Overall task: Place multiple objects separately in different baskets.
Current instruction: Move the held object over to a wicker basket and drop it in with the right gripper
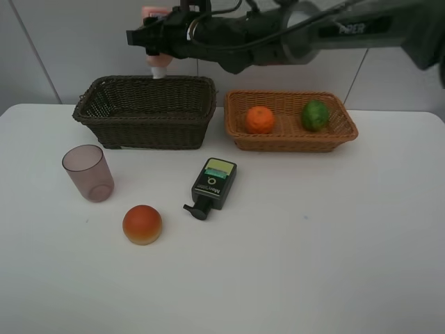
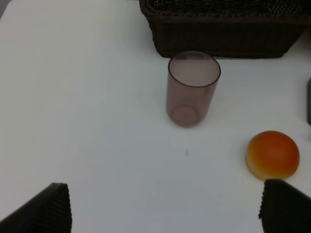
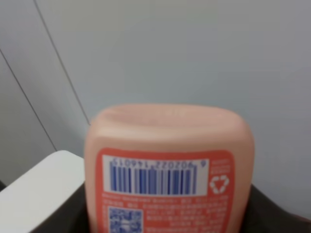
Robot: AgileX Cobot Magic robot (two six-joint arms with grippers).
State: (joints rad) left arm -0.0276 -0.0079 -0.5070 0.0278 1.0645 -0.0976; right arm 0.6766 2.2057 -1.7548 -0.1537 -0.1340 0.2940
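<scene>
My right gripper [image 1: 156, 40] reaches across to the left and is shut on the pink tube bottle [image 1: 159, 68], holding it cap down in the air above the back of the dark brown basket [image 1: 146, 129]. The bottle's barcoded body [image 3: 167, 165] fills the right wrist view. An orange [image 1: 260, 119] and a green lime [image 1: 315, 115] lie in the tan basket [image 1: 292, 142]. On the table are the purple cup [image 1: 88, 172] [image 2: 193, 89] standing upright, the orange-red bun [image 1: 142, 224] [image 2: 272, 154] and the dark green pump bottle [image 1: 213, 185] lying flat. My left gripper [image 2: 165, 213] is open and empty, short of the cup and bun.
The white table [image 1: 313, 243] ends at a pale wall just behind both baskets. The right arm [image 1: 292, 31] spans above the baskets from the upper right. The dark basket [image 2: 223, 29] sits just beyond the cup.
</scene>
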